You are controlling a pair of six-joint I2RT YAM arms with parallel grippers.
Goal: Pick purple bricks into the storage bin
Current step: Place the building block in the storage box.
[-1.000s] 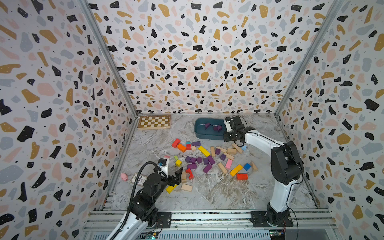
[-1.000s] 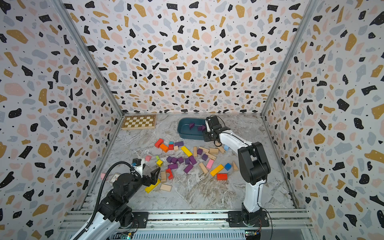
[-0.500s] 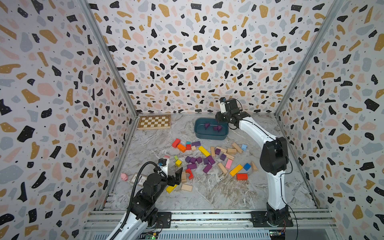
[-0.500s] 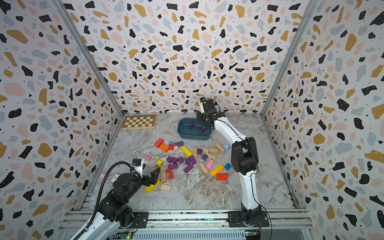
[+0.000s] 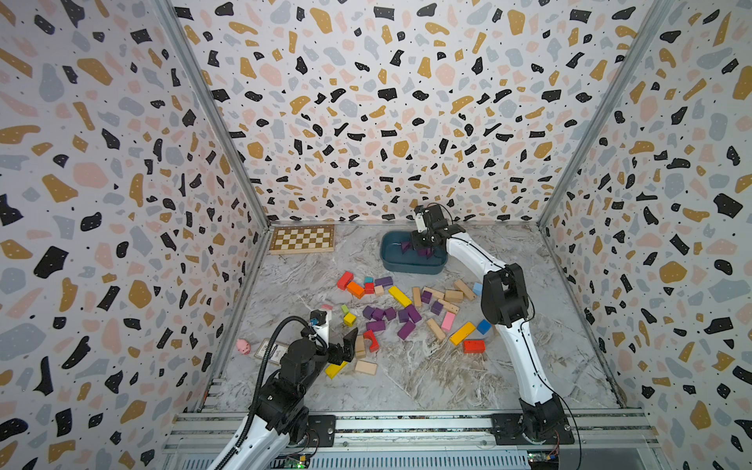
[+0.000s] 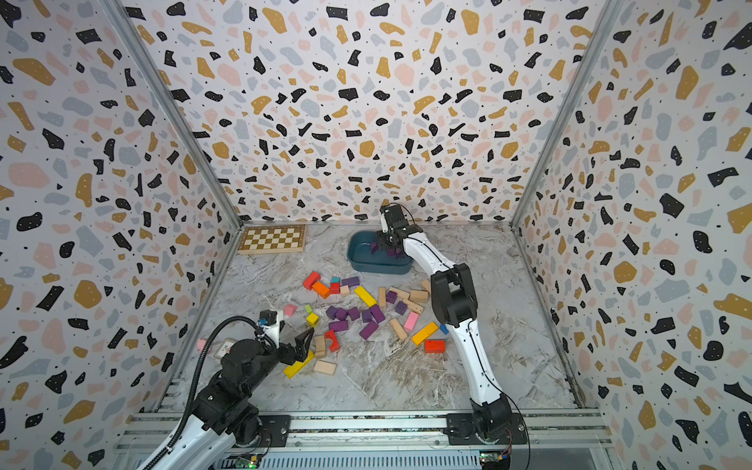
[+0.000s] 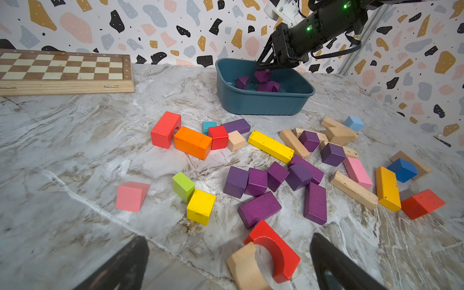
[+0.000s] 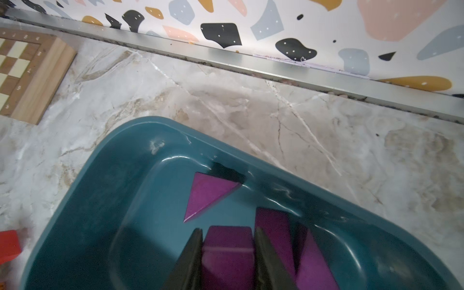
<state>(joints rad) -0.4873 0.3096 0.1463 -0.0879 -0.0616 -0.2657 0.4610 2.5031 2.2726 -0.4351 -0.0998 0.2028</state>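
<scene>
Right gripper (image 8: 227, 233): closed on one purple brick (image 8: 227, 251), a cube, with my jaws flat against two opposite faces.
Held brick, position: inside the walls of the storage bin (image 8: 88, 200). I cannot tell whether it touches the bin floor.
Left gripper (image 7: 229, 241): jaws spread wide and empty, held well above the near side of the table (image 7: 75, 150), short of a red arch (image 7: 273, 251).
Bricks already in bin: a purple wedge (image 8: 208, 193) and at least two more pieces beside my jaws.
Bricks on table: the other purple bricks (image 7: 256, 180) lie mid-table, mostly in one cluster with several touching, mixed with tan blocks (image 7: 351, 188) and a yellow bar (image 7: 271, 145).
Handling, judged: painted wood that is light, rigid and not fragile. The matte finish should give my pads fair friction.
Where to grip, judged: cubes on any two parallel faces and bars across the short width. Wedges go by the two flat triangular sides, never the slope, which would squeeze out.
Risk, judged: bricks that touch leave little room for a jaw, so neighbours may be pushed aside.
Surface: flat, smooth, marble-patterned; a nudged brick would probably slide rather than tip.
Room: patterned walls (image 5: 366, 122) enclose three sides. The bin sits near the back wall, and the chessboard (image 7: 62, 67) lies well apart from it in the far corner.
</scene>
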